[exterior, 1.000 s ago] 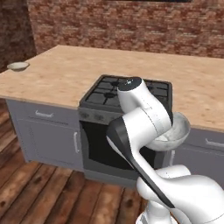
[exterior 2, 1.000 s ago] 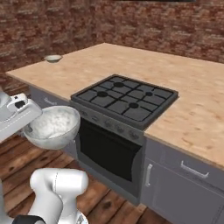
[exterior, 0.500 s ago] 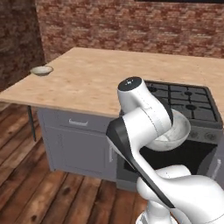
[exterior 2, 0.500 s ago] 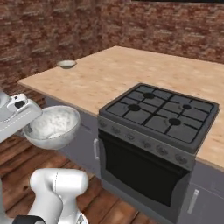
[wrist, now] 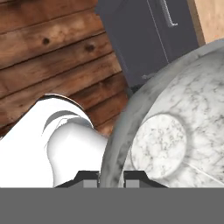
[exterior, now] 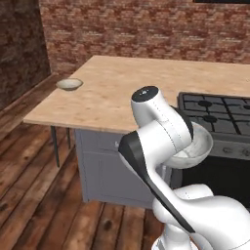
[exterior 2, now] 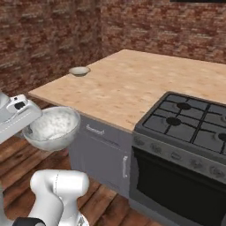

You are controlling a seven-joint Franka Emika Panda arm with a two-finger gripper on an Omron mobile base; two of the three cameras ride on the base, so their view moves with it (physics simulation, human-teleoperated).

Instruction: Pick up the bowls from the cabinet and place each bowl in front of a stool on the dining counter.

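While the gripper (wrist: 110,177) pinches the marbled bowl's (exterior 2: 53,128) rim, 1 cream bowl (exterior: 69,84) sits on the counter (exterior: 127,88).

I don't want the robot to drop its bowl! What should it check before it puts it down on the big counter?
1. Gripper pinching the marbled bowl by its rim: ok.
2. Bowl held upright: ok.
3. Bowl over the dining counter: not ok, it hangs in front of it, over the floor.
4. Cream bowl already set on the counter's left edge: ok.
5. Bare wood top free beside the cooktop: ok.
6. Stools' places: cannot tell.
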